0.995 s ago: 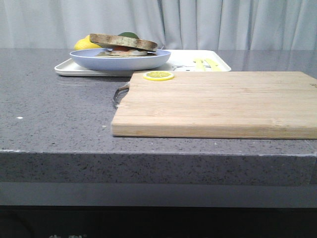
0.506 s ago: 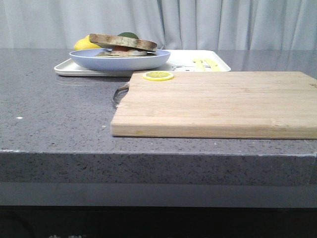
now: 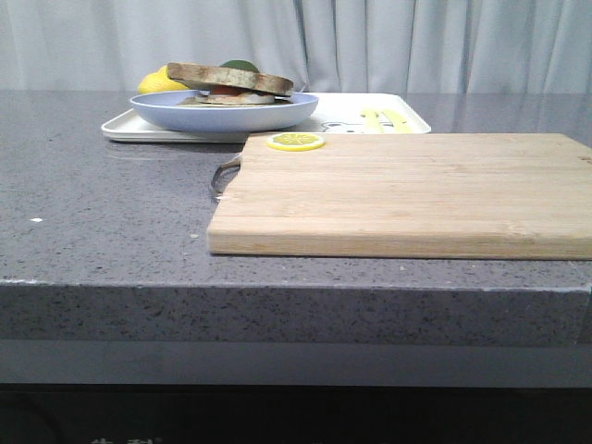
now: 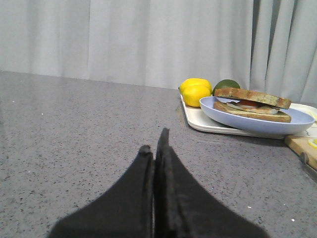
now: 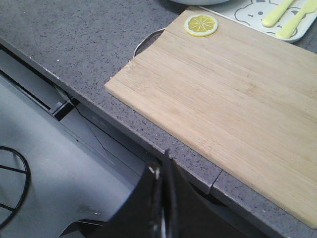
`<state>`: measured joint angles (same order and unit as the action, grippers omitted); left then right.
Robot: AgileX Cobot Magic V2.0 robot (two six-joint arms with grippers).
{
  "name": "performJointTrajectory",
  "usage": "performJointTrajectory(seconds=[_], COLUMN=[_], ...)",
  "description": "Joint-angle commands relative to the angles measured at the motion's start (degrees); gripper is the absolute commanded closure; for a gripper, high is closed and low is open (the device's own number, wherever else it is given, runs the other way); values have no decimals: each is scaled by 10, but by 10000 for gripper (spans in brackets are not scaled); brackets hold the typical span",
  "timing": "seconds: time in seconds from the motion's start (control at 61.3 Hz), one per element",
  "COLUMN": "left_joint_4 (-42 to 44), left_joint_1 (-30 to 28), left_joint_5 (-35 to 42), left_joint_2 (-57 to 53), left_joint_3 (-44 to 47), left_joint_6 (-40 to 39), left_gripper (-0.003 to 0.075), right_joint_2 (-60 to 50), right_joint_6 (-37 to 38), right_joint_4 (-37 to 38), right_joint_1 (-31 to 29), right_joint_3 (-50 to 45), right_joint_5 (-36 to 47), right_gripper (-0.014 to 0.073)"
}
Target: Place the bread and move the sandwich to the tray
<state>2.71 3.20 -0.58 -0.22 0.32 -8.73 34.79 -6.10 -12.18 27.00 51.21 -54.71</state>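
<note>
The sandwich (image 3: 229,85) sits on its blue plate (image 3: 225,111) on the tray (image 3: 370,123), just behind the cutting board (image 3: 407,190), a lemon slice (image 3: 296,141) on the board's far corner. Lemons (image 4: 195,90) and a green fruit (image 4: 227,84) lie behind the plate. Left gripper (image 4: 155,148) and right gripper (image 5: 162,171) are both pinched closed, empty.

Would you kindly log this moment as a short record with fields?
sandwich: toast-topped sandwich on pale blue round plate
plate location: on flat white rectangular tray
cutting board: light wooden board, bare except a lemon slice at its far corner
behind tray: yellow lemons, green fruit
left gripper: shut, empty
right gripper: shut, empty
</note>
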Motion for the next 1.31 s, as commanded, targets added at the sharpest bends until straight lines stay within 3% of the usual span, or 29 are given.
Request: performJointTrajectory(seconds=[0.0, 0.783, 0.898, 1.061, 1.289], left_joint_4=[0, 0, 0, 0, 0], left_joint_1=[10, 9, 9, 9, 9], left_joint_5=[49, 49, 49, 49, 49], left_joint_2=[-14, -13, -13, -13, -13], left_joint_3=[1, 1, 1, 1, 1], left_joint_6=[-5, -5, -5, -5, -5], left_gripper=[741, 741, 741, 741, 741], right_joint_2=[1, -4, -21, -81, -224], right_joint_6=[-2, -2, -3, -3, -7], right_joint_4=[-5, -5, -9, -9, -11], right_joint_1=[-3, -3, -44, -136, -237], right_joint_3=[15, 11, -14, -102, -306], right_joint_5=[37, 39, 48, 155, 398], right_gripper=[662, 662, 662, 662, 660])
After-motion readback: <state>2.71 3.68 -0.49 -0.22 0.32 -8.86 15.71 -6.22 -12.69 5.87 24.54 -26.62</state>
